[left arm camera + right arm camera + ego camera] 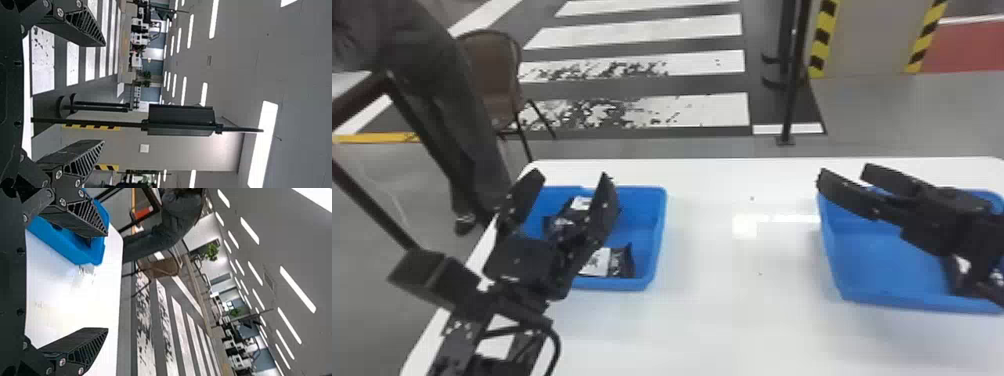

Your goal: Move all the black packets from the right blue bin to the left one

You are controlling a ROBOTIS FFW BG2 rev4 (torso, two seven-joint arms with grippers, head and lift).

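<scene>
Near the left edge of the table [712, 320], black packets [598, 262] lie in the left blue bin [657, 240]. Both the left gripper [571, 179] and the right gripper [844, 175] gape open, empty. Inside the right blue bin [892, 267], something dark with white patches [961, 265] shows, too hidden by the right arm to name.

Blk arms [519, 260] w/ looped cable [558, 345], silver screws [60, 12], ribbed jaws.
</scene>
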